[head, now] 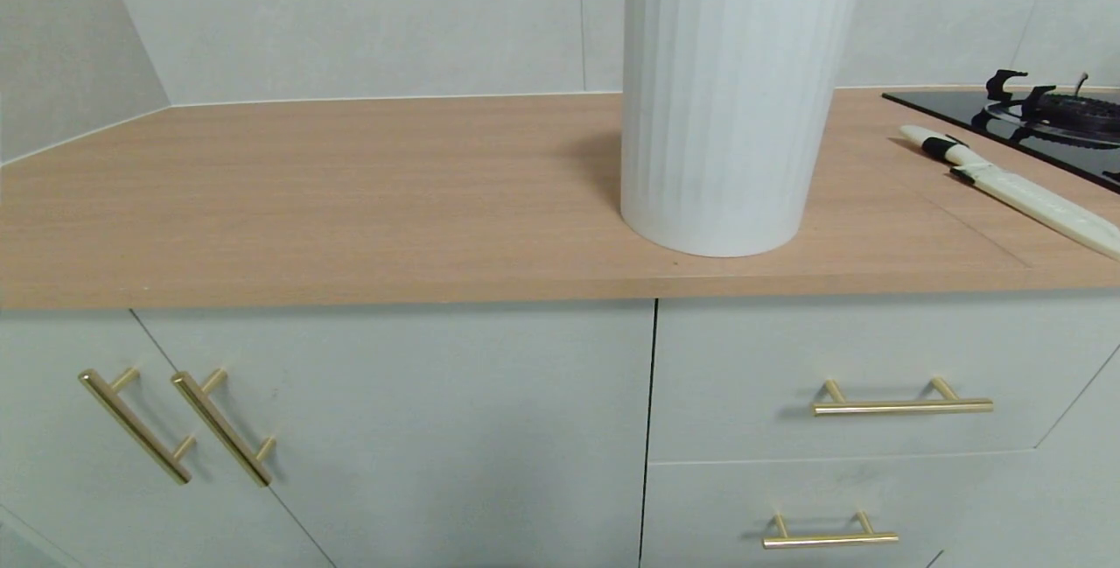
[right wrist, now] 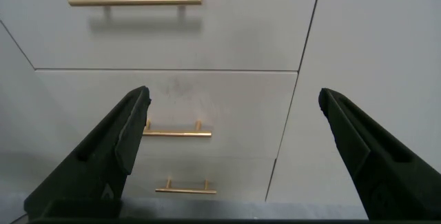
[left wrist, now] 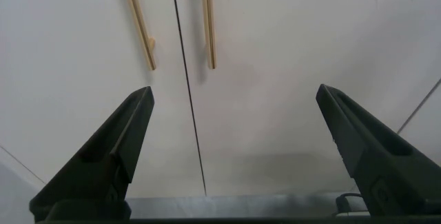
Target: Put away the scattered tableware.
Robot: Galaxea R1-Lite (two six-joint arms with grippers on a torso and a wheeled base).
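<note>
Knife (head: 1006, 187) lies flat on the countertop (head: 350, 200) at far right, just beside the hob (head: 1006, 117), well apart from the white ribbed container (head: 731, 95). Its long axis is diagonal, far-left to near-right, with the black-banded end farther back. Right gripper (right wrist: 233, 92) is spread wide, holds nothing and faces the drawers (right wrist: 172, 93) below the counter. Left gripper (left wrist: 233, 92) is likewise wide and empty, facing the cabinet doors (left wrist: 289, 58). The knife sits above and to the right of both grippers; the right arm is likely nearer.

Head above, wrists near (cabinets (head: 394, 428) shared)
</note>
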